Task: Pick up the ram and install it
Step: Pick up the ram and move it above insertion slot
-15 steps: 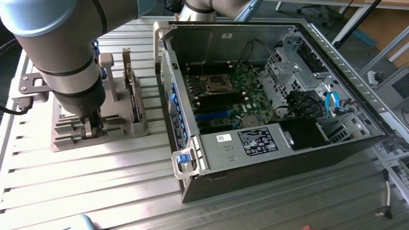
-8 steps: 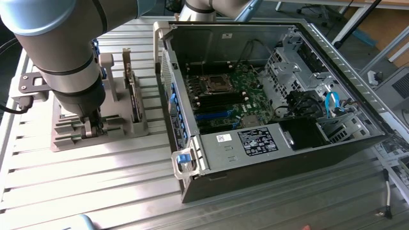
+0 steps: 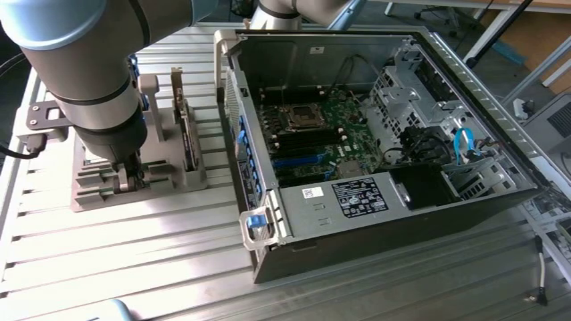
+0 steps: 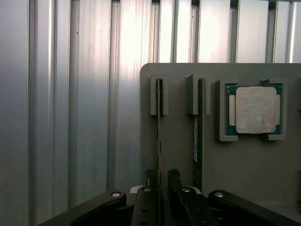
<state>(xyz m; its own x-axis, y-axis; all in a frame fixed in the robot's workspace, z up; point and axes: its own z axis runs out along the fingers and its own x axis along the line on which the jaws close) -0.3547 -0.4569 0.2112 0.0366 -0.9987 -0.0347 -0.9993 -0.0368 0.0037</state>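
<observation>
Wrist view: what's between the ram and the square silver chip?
In the wrist view, another card stands on edge in its own slot, between the ram and the square silver chip.

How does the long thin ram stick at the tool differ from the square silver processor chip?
The long thin ram stick stands on edge in a slot; the square silver processor chip lies flat in a recess. The open tool straddles the stick; the chip sits apart from it. Both rest in the grey holder.
</observation>
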